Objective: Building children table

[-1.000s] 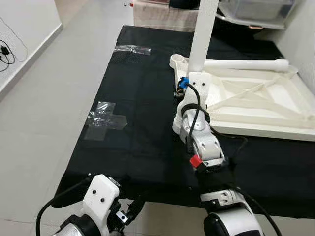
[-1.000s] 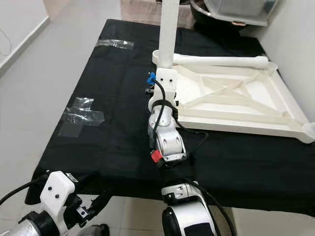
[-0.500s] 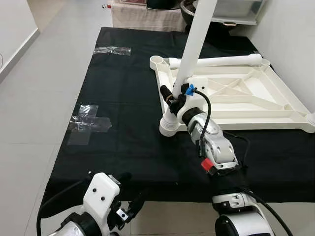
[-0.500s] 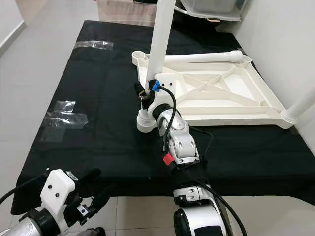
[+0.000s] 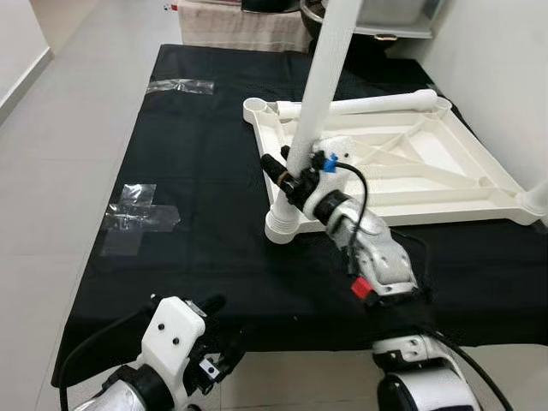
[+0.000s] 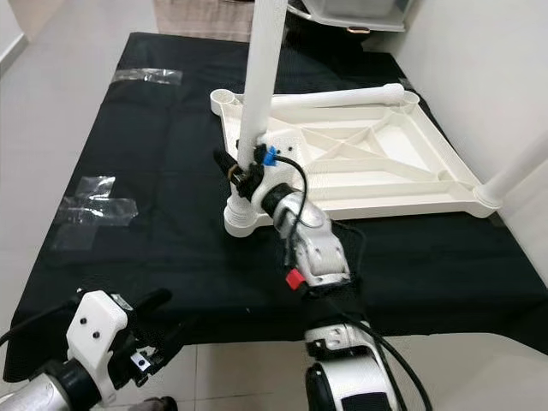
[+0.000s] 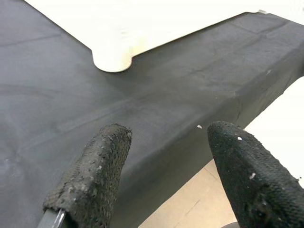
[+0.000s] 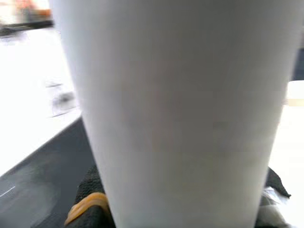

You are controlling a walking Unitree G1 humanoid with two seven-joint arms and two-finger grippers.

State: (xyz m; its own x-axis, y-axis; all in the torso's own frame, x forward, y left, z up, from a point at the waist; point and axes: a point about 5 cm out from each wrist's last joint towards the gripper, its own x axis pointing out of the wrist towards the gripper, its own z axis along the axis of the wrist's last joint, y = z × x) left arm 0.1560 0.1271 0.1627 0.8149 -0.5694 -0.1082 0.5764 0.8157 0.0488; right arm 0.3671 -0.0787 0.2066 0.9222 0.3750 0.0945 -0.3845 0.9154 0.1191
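Observation:
A white children's table top (image 5: 411, 154) lies upside down on a black-covered surface (image 5: 197, 171). At its near-left corner a white leg (image 5: 318, 86) stands upright, leaning slightly, with its foot in the corner socket (image 5: 281, 227). My right gripper (image 5: 293, 175) is shut on this leg low down; in the right wrist view the leg (image 8: 175, 109) is close up between the black fingers (image 8: 90, 204). A second leg (image 5: 360, 104) lies along the top's far edge. A third leg (image 6: 514, 167) stands at the right corner. My left gripper (image 7: 166, 171) hangs open below the front edge.
Two clear tape patches (image 5: 137, 218) (image 5: 180, 86) are stuck on the cloth at the left. Grey floor (image 5: 60, 154) lies to the left, a white wall (image 6: 497, 60) to the right. A clear bin (image 5: 385, 13) and fabric (image 5: 231, 30) sit beyond the far end.
The whole view has shifted as my head moved. My right wrist has swung to the right of the leg, still shut on it, and the leg now leans slightly. The left gripper stays low.

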